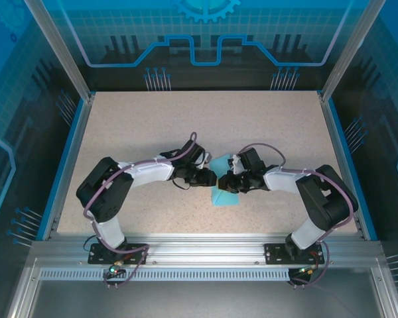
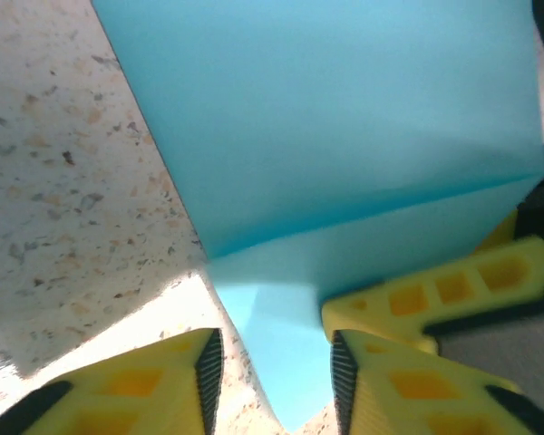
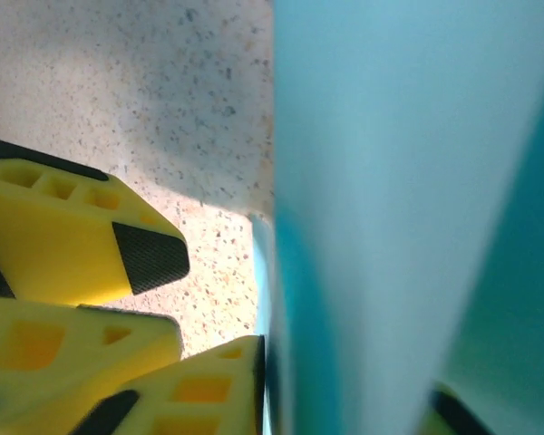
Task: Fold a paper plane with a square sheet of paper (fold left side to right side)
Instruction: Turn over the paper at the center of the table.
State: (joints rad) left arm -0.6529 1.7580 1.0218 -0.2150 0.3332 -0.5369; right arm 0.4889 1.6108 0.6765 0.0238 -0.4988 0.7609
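Both arms meet at mid-table [image 1: 152,119], wrists nose to nose over the square sheet of paper [image 2: 344,136]. The sheet sits between the two grippers, a little nearer than table centre, and is no longer flat: a crease line crosses it in the left wrist view, and one flap stands up off the surface. Right gripper [image 1: 233,182] is closing on the sheet; in the right wrist view a pad presses against the raised flap, seen almost edge-on. Left gripper [image 2: 276,362] has its jaws apart with the sheet's lower tip lying in the gap; neither pad appears to press on the paper, so it holds nothing. One of the right arm's fingers [image 2: 453,290] rests just beside the left's, on the paper. Judged step: mid-fold, with the right side closing on the flap and the left side free to pin or press. The next move seems to call for laying the flap over so the edges meet, keeping the lower layer from sliding, then pressing the crease. Risk: thin paper buckling or skewing under a one-sided pull.
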